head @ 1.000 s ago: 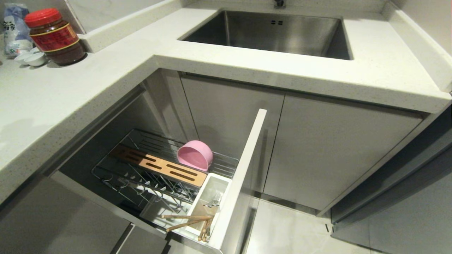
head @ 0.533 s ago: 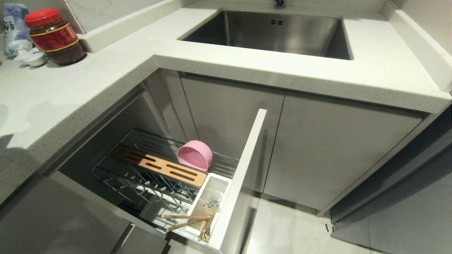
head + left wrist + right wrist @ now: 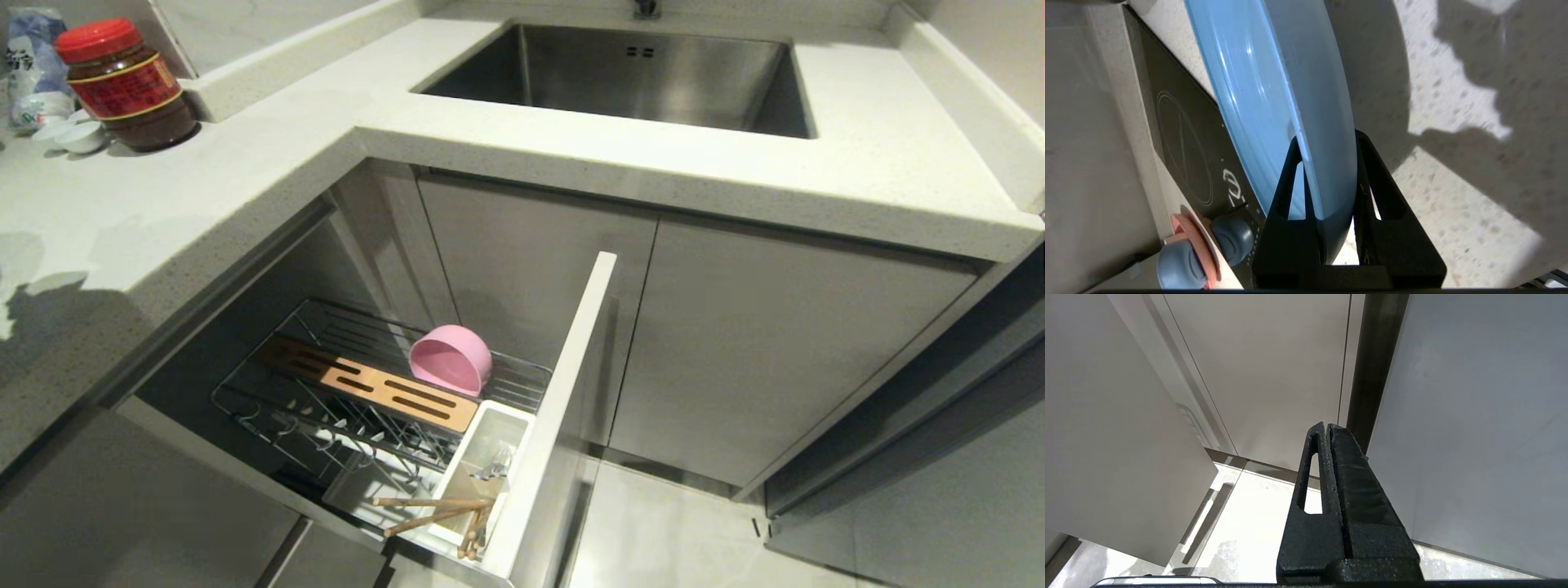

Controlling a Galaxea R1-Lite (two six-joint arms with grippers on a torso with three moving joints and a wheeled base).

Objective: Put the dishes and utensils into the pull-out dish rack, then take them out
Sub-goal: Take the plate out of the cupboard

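The step in hand looks like carrying the light-blue plate (image 3: 1274, 94) to the pull-out dish rack (image 3: 375, 392), either loading it or just unloaded; the frames do not settle which. To do it well if loading, I would keep the plate on edge as it is now held, bring it down over the row of plate prongs (image 3: 359, 429) along the rack's near side, and line its rim up with 1 gap between prongs before letting go, so it does not knock the pink bowl (image 3: 451, 358) or the wooden slotted strip (image 3: 384, 390).

The left gripper (image 3: 1327, 143) is outside the head view. In its wrist view the 2 black fingers (image 3: 1286, 183) pinch the plate's rim between them, 1 on each face, the jaws narrow and closed on the plate. The plate runs away from the jaws edge-on, above a speckled countertop (image 3: 1453, 196) beside a black induction hob (image 3: 1184, 134).

In the rack, the pink bowl stands on its side at the far edge next to the white front panel (image 3: 563, 392). The chopsticks (image 3: 433, 510) lean out of the white utensil bin (image 3: 482, 465) at the near corner, and the fork (image 3: 494, 469) sits inside it.

The right gripper (image 3: 1327, 428) hangs parked by the cabinet doors, jaws pressed together and holding nothing.
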